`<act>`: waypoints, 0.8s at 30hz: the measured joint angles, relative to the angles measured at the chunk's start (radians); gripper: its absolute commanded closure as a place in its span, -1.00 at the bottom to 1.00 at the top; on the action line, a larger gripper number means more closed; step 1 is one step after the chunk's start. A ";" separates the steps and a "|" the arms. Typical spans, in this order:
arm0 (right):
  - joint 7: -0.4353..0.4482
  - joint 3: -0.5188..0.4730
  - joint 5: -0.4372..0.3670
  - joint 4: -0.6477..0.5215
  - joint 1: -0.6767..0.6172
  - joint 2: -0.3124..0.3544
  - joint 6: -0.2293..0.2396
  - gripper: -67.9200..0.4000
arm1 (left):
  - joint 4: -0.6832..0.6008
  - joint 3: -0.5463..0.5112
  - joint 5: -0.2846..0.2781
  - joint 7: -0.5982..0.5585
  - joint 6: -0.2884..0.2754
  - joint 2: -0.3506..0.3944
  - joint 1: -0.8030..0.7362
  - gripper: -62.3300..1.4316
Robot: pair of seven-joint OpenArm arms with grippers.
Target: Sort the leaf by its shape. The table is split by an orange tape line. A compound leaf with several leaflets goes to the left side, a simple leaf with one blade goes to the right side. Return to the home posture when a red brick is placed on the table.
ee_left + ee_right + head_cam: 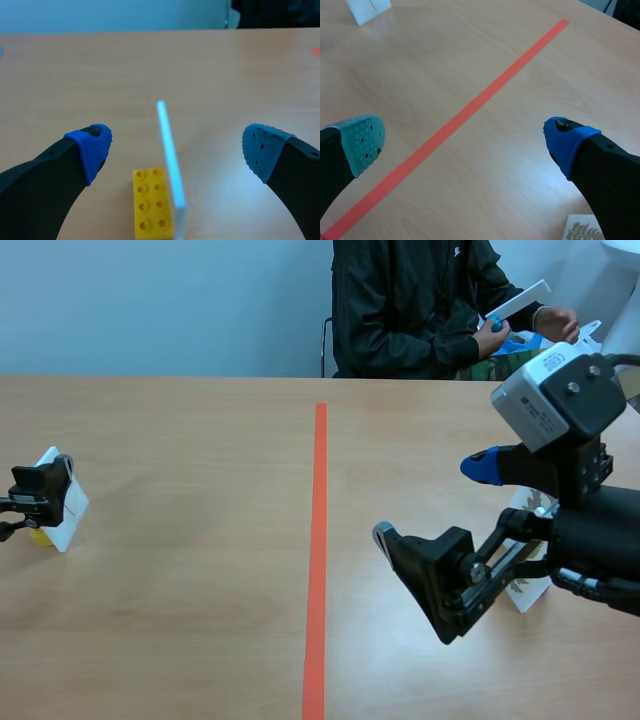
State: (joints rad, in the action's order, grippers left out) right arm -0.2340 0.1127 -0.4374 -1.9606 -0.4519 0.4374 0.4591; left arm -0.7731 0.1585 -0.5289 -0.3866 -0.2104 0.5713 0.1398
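A white card (68,502) stands upright in a yellow brick (41,536) at the far left of the table. My left gripper (34,496) is at it, open. In the left wrist view the card (170,155) is edge-on between the spread fingers, held by the yellow brick (151,209). No leaf print shows on it. My right gripper (432,500) hangs open above the right side, holding nothing. A second white card with a printed compound leaf (529,589) stands behind the right arm, and its corner (581,229) shows under the right gripper (465,140).
The orange tape line (318,560) splits the table down the middle. A person in a dark jacket (420,310) sits across the table holding white cards (518,302). The far card (368,10) also shows ahead of the right gripper.
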 measured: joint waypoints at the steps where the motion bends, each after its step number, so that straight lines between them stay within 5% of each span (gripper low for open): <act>1: 0.000 0.000 0.000 0.000 0.000 0.000 0.000 -1.00 | -0.049 0.000 0.000 0.000 0.000 0.014 -0.028 -0.96; 16: 0.000 0.000 0.000 0.000 0.000 0.000 0.000 -1.00 | -0.753 -0.089 0.010 0.151 -0.052 0.061 -0.515 -1.00; 24: 0.000 0.000 0.000 0.000 0.000 0.000 0.000 -1.00 | -0.964 -0.089 0.031 0.242 -0.052 0.058 -0.673 -1.00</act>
State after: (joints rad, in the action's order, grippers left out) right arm -0.2340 0.1127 -0.4374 -1.9606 -0.4519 0.4377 0.4591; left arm -1.7370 0.0692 -0.4976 -0.1444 -0.2626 0.6292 -0.5335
